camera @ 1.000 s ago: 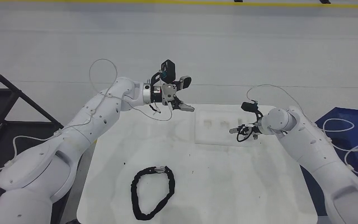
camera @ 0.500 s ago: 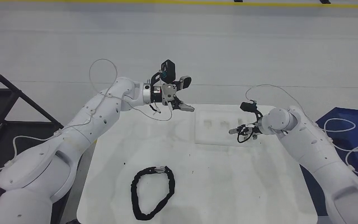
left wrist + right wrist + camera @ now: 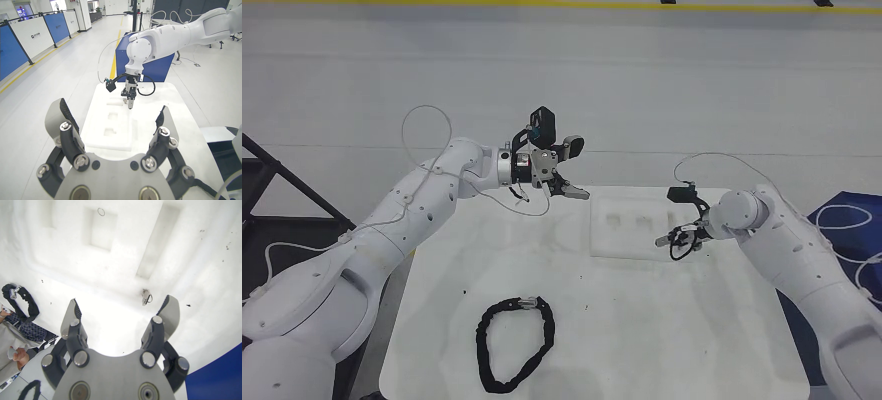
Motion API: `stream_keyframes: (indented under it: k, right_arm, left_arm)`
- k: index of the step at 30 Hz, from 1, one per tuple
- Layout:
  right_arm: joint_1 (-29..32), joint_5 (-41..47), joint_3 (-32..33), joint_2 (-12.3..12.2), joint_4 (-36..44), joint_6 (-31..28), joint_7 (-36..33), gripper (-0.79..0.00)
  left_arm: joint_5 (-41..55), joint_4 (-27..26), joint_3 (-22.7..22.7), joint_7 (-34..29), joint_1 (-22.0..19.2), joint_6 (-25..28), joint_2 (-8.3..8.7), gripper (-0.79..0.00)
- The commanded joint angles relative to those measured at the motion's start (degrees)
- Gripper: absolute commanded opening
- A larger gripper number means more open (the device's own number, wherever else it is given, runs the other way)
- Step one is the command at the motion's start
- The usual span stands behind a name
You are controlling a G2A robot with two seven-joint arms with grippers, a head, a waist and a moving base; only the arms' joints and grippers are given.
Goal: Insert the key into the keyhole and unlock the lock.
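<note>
Key (image 3: 146, 297) sits just past the end of the long slot (image 3: 158, 241) in the foam tray (image 3: 122, 256), right at the tray's lip. Can't tell if it rests on foam or on the tabletop (image 3: 662, 320). It has a small ring on it.

Right tool (image 3: 122, 299) hangs above it, fingers apart, nothing held. The relation that matters: the key isn't centred in the gap. It lies close to one fingertip (image 3: 169, 300) and well off the other. Its long axis runs roughly across the closing line, so a close would take it across its width. My read: orientation ok, offset bad. It needs a small sideways shift before descent, else the near finger likely lands on the key or flicks it away.

Left tool (image 3: 567, 188) is over the tabletop's far edge, fingers apart, empty, well apart from the key. The right arm is clearly the nearer one.

Lock (image 3: 514, 342) is a black chain loop with a metal cylinder. It lies flat on the near part of the tabletop, on the left arm's side, well apart from the key and both tools.

Views:
- **Right wrist view:** gives the key's offset and axis.
- **Top view:** gives the lock-to-arm layout.
- **Left wrist view:** gives the right tool's height, low and close over the tray.
</note>
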State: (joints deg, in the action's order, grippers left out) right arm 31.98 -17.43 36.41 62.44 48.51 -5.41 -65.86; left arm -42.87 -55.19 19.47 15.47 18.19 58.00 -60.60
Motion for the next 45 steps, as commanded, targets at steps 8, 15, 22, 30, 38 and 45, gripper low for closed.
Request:
stream_keyframes:
  k: [8,15,22,30,38,45]
  right_arm:
    - [-1.1,-4.0,-1.8,1.5,-2.7,2.7,0.6,-0.443]
    - [-1.3,-5.0,-2.1,2.3,-4.4,3.0,0.6,-0.606]
    - [-1.5,-6.8,-2.4,3.1,-5.9,4.1,1.8,-0.739]
    - [-1.6,-7.8,-2.3,3.9,-7.2,5.0,3.2,-0.785]
    - [-2.8,-9.0,-0.5,3.4,-5.7,4.9,0.7,-0.785]
    - [-2.3,-10.8,3.2,1.2,1.2,6.0,-2.0,-0.785]
  left_arm:
    - [0.0,0.0,0.0,0.0,0.0,0.0,0.00,0.000]
    - [0.0,0.0,0.0,0.0,0.0,0.0,0.00,0.000]
    - [0.0,0.0,0.0,0.0,0.0,0.0,0.00,0.000]
    - [0.0,0.0,0.0,0.0,0.0,0.0,0.00,0.000]
    - [0.0,0.0,0.0,0.0,0.0,0.0,0.00,0.000]
    - [0.0,0.0,0.0,0.0,0.0,0.0,0.00,0.000]
